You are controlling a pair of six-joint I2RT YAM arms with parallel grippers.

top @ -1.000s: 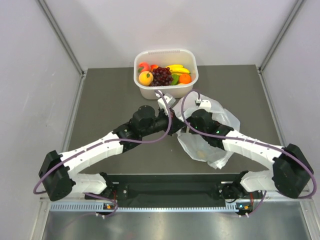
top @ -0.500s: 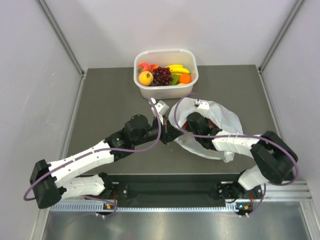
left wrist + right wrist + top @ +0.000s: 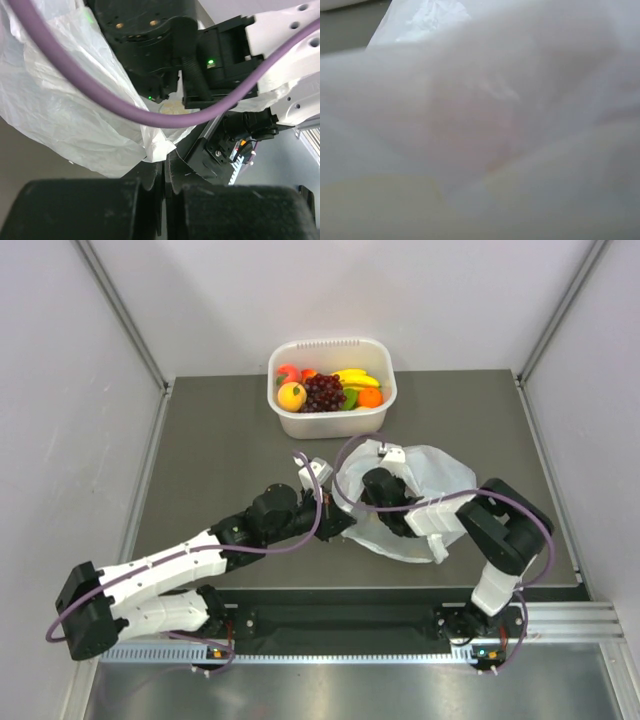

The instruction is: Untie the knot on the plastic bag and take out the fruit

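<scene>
Left gripper (image 3: 163, 167) pinching the plastic bag (image 3: 440, 475), well above the tabletop — right gripper lost in plastic, fingers we cannot tell.

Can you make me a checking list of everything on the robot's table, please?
Surface: dark grey table.
Job's things: plastic bag crumpled right of centre; knot not seen; pale yellow lump inside.
Clutter: white tub at the far edge, holding fruit and bananas.
Pincers: left pincer shut on the bag's edge; right pincer tips hidden by the bag.
Cables: purple cables loop along both arms.
Surroundings: plain pale walls.
</scene>
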